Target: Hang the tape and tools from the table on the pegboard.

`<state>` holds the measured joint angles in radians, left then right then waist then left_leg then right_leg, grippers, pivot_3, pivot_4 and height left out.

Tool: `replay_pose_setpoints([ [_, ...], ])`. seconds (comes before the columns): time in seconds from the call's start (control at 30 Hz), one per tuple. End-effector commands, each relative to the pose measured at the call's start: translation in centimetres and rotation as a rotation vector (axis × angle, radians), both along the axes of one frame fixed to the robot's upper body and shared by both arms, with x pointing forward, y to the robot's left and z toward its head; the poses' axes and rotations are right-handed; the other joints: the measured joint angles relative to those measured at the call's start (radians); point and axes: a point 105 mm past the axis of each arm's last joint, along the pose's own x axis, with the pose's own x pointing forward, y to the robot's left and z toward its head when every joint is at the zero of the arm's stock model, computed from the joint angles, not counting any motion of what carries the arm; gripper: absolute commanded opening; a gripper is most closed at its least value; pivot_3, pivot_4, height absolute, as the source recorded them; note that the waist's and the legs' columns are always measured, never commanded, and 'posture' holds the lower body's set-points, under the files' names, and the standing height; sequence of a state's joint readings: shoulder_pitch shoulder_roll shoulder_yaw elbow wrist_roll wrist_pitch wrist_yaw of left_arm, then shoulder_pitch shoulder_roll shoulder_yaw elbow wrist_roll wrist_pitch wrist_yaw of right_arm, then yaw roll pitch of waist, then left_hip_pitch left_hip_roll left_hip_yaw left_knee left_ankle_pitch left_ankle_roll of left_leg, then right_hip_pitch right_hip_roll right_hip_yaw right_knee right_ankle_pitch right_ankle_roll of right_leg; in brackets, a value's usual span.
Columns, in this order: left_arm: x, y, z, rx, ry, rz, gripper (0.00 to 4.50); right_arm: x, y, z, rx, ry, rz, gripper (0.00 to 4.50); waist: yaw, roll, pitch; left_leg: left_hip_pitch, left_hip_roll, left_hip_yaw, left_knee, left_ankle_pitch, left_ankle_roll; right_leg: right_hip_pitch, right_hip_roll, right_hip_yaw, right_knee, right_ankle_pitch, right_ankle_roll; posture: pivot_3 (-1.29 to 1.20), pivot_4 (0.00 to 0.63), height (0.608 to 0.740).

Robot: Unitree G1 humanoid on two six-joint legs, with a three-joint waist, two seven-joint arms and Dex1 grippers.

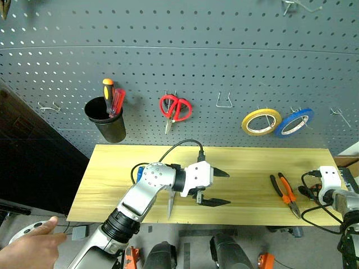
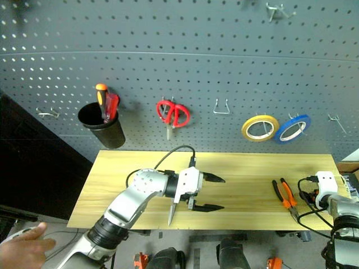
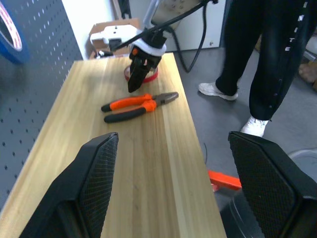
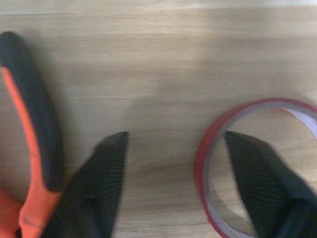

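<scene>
Two black fingers straddle the rim of a thin red tape ring on light wooden tabletop; orange-and-black pliers handle lies beside.

A workshop: a grey pegboard hung with scissors and tape rolls above a wooden table.

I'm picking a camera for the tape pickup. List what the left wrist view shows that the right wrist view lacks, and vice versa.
Left wrist: the open left gripper, the whole pliers, the pegboard with a blue tape roll, a person's legs. Right wrist: the right gripper open astride the red tape rim. Both: red tape, pliers handle, table.
</scene>
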<state>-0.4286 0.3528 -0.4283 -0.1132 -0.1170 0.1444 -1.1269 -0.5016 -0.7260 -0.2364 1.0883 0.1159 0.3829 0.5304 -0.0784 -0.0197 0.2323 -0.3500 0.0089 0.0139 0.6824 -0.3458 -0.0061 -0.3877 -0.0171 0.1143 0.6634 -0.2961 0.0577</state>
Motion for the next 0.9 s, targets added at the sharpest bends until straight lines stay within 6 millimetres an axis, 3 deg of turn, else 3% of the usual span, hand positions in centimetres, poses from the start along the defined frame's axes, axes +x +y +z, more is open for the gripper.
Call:
replay_pose_setpoints([
  [0.03, -0.7, -0.6, 1.0, -0.027, -0.044, -0.048, 3.78, -0.3, -0.8, 0.4, 0.048, -0.011, -0.062, 1.88, 0.000, 0.000, 0.003, 0.000, 0.000, 0.000, 0.000, 0.000, 0.000, 0.000, 0.000, 0.000, 0.000, 0.000, 0.000, 0.00, 0.277, 0.740],
  [0.17, -0.7, -0.6, 1.1, -0.036, -0.045, -0.045, 3.78, -0.8, -0.8, -0.3, 0.041, 0.018, -0.068, 0.47, 0.000, -0.001, 0.005, -0.001, 0.000, -0.001, 0.000, 0.000, 0.000, 0.000, 0.000, -0.001, 0.000, 0.000, 0.000, 0.00, 0.267, 0.740],
  [0.23, -0.6, -0.7, 1.3, -0.053, -0.045, -0.040, 3.78, -1.1, -0.8, -0.6, 0.011, 0.031, -0.052, 0.01, -0.001, -0.001, 0.005, -0.001, 0.000, -0.002, 0.000, 0.000, 0.000, 0.000, 0.000, -0.002, 0.000, 0.000, 0.000, -0.01, 0.259, 0.740],
  [0.37, -0.7, -1.0, 1.6, -0.076, -0.037, -0.053, 3.78, -0.9, -0.1, -0.8, -0.040, 0.004, 0.013, 0.01, 0.001, 0.000, 0.004, -0.005, 0.000, -0.007, 0.004, 0.001, -0.001, 0.000, -0.001, -0.009, -0.001, 0.000, 0.000, -0.02, 0.242, 0.740],
  [0.47, -1.1, -1.0, 2.2, -0.105, -0.004, -0.089, 3.78, -0.6, 0.3, 0.4, -0.083, -0.072, 0.065, 0.01, 0.005, 0.000, 0.004, -0.014, 0.001, -0.015, 0.013, 0.002, -0.004, -0.002, -0.002, -0.017, 0.001, 0.000, 0.000, -0.03, 0.231, 0.740],
  [0.63, -0.5, -1.6, 3.7, -0.183, -0.021, -0.071, 3.78, -1.3, 0.5, 6.6, -0.266, -0.315, 0.112, 0.01, 0.020, 0.009, 0.001, -0.015, -0.001, -0.016, 0.015, 0.002, -0.004, -0.002, -0.003, -0.018, 0.002, 0.000, 0.000, -0.05, 0.220, 0.740],
  [0.7, -0.5, -2.1, 4.2, -0.208, -0.034, -0.074, 3.78, -1.8, 2.1, 10.0, -0.320, -0.450, 0.126, 0.01, 0.021, 0.009, 0.001, -0.015, -0.001, -0.016, 0.015, 0.002, -0.004, -0.002, -0.003, -0.018, 0.002, 0.000, 0.001, -0.05, 0.218, 0.740],
  [0.9, 1.2, -3.3, 6.5, -0.358, -0.119, 0.056, 3.78, -3.3, 7.2, 14.8, -0.367, -0.670, 0.064, 0.01, 0.021, 0.009, 0.001, -0.015, -0.001, -0.018, 0.015, 0.003, -0.005, -0.002, -0.001, -0.019, 0.002, 0.000, 0.001, -0.07, 0.214, 0.740],
])
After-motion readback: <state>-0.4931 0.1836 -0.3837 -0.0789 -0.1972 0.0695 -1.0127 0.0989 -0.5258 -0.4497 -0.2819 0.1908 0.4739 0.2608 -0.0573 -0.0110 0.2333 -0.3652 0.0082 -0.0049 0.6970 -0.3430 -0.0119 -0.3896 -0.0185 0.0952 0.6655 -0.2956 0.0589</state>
